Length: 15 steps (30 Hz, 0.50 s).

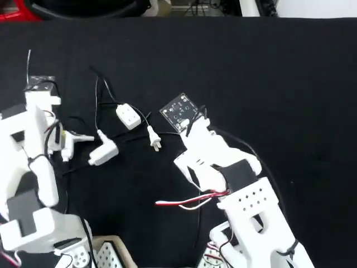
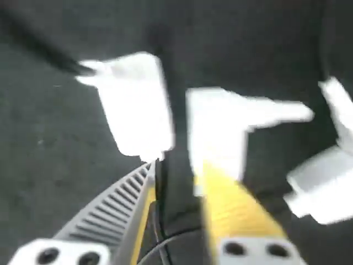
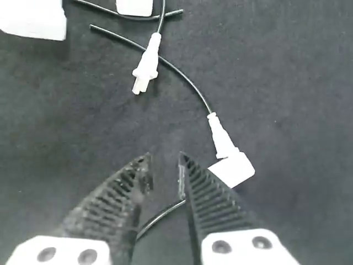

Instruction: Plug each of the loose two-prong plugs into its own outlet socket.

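Observation:
A loose two-prong plug [image 1: 154,137] on a black cord lies mid-table; it is also the plug [image 3: 144,69] ahead of my right gripper [image 3: 164,165]. That gripper's black ribbed fingers stand slightly open, and a thin black cord [image 3: 160,215] crosses low between them. A white angled plug [image 3: 229,163] lies just beside one fingertip. The white outlet socket [image 1: 128,116] sits left of centre. Another white plug body [image 1: 104,152] lies beside my left gripper [image 1: 78,138]. The left gripper [image 2: 176,138] is blurred, its yellow-and-grey fingers a narrow gap apart, with the plug body [image 2: 322,187] off to one side.
Black cords [image 1: 100,92] loop across the black table [image 1: 279,84] around the socket and plugs. The right arm [image 1: 217,162] trails red and white wires [image 1: 184,202] near the front. A perforated white block [image 1: 109,254] sits at the front edge.

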Tool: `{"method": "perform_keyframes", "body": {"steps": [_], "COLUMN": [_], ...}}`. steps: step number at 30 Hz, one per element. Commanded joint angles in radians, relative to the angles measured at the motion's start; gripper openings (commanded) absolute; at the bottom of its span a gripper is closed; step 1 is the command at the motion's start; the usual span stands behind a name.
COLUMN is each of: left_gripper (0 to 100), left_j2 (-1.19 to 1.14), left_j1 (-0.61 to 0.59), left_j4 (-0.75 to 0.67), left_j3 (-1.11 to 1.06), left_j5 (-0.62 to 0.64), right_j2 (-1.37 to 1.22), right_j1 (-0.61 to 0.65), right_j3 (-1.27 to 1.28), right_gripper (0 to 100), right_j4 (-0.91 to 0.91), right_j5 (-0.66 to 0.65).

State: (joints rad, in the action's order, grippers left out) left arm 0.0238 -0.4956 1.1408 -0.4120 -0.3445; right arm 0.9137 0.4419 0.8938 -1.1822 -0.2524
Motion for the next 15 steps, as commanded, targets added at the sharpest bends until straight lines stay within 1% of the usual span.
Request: {"method": "perform_keyframes", "body": {"steps": [1,2,7,9,11,13,15], "left_gripper": [33,34,34,34,34,34,34], "left_j2": [-0.034,-0.034,-0.012,0.020,0.068,0.109,0.123], "left_j1": [0.005,0.022,0.139,0.182,0.220,0.280,0.361], "left_j4": [0.089,0.130,0.368,0.445,0.512,0.540,0.499], "left_j3": [0.131,0.163,0.349,0.427,0.506,0.555,0.555], "left_j5": [0.095,0.100,0.103,0.107,0.140,0.184,0.281], "right_j2": [-0.007,-0.007,-0.008,-0.008,-0.008,-0.008,-0.008], "right_j1": [0.011,0.011,0.008,-0.014,-0.038,-0.052,-0.052], "right_j3": [0.004,0.007,0.007,0.005,0.004,-0.001,-0.007], "right_gripper": [6.8,6.8,6.7,6.7,6.7,6.7,6.7], "right_j4": [0.018,0.020,0.018,0.018,0.018,0.018,0.017], "right_j5": [0.002,0.002,-0.002,-0.003,-0.005,-0.005,-0.005]}}
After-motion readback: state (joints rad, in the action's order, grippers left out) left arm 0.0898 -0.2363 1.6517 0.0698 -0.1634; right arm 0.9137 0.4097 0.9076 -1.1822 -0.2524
